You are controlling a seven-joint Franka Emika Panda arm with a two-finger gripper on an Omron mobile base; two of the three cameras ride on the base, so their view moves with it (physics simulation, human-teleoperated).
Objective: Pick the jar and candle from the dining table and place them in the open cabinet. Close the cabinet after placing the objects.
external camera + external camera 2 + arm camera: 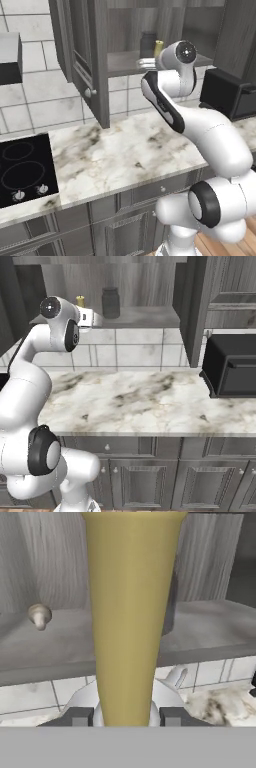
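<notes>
My gripper [126,717] is shut on the candle [127,612], a thick-looking yellow stick that rises between the two fingertips [80,716]. Its silvery-white dish holder [82,699] shows just behind them. From the base cameras the candle [158,48] [80,301] is held in the air just in front of the shelf [145,317] inside the open cabinet [85,55]. The holder does not rest on the shelf. The dark grey jar [147,44] [110,302] stands upright on the same shelf, just beside and behind the candle. The dining table is out of view.
Below the cabinet runs a marble counter [125,150] with a black cooktop [20,172] at its left. A black box-shaped appliance [232,366] sits on the counter at the right. The cabinet's open doors [200,306] flank the arm, one with a round knob [90,92].
</notes>
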